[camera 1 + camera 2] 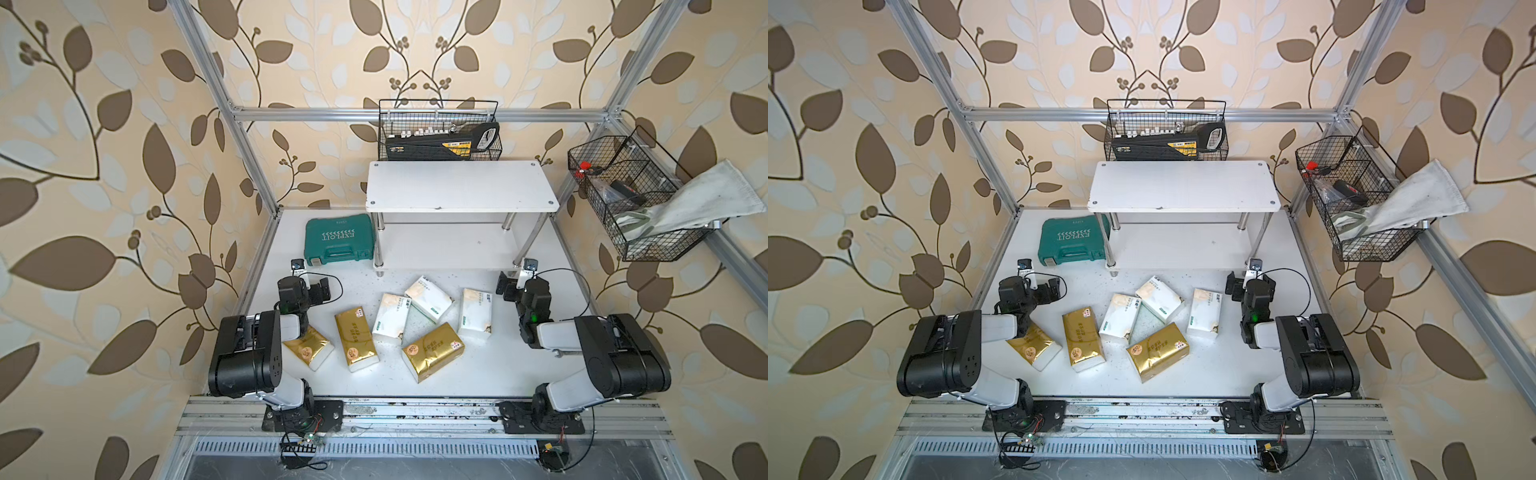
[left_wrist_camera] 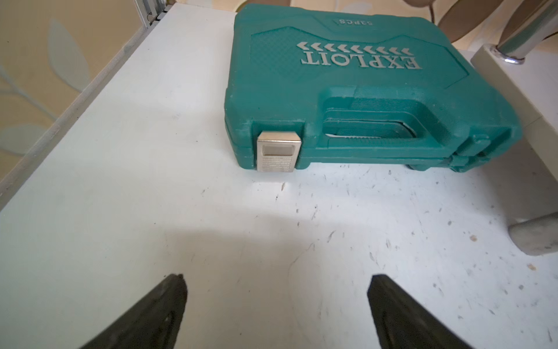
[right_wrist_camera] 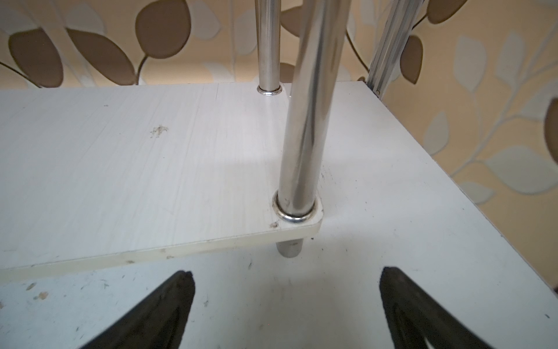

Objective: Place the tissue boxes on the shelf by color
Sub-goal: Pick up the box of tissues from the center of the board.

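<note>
Three gold tissue boxes (image 1: 355, 338) (image 1: 432, 351) (image 1: 308, 348) and three white ones with green labels (image 1: 390, 316) (image 1: 428, 298) (image 1: 476, 312) lie scattered on the table in front of the shelf (image 1: 461, 187). Both white boards of the shelf are bare. My left gripper (image 1: 321, 289) (image 2: 277, 278) stands open over bare table, facing the green case. My right gripper (image 1: 508, 286) (image 3: 287, 272) is open too, close to the shelf's front right chrome leg (image 3: 302, 136). Neither holds anything. My left arm covers part of the leftmost gold box.
A green tool case (image 1: 338, 243) lies left of the shelf. A black wire basket (image 1: 438, 131) hangs behind the shelf, and another (image 1: 631, 199) with a white cloth (image 1: 706, 199) hangs on the right frame. Aluminium posts and wallpapered walls close in the table.
</note>
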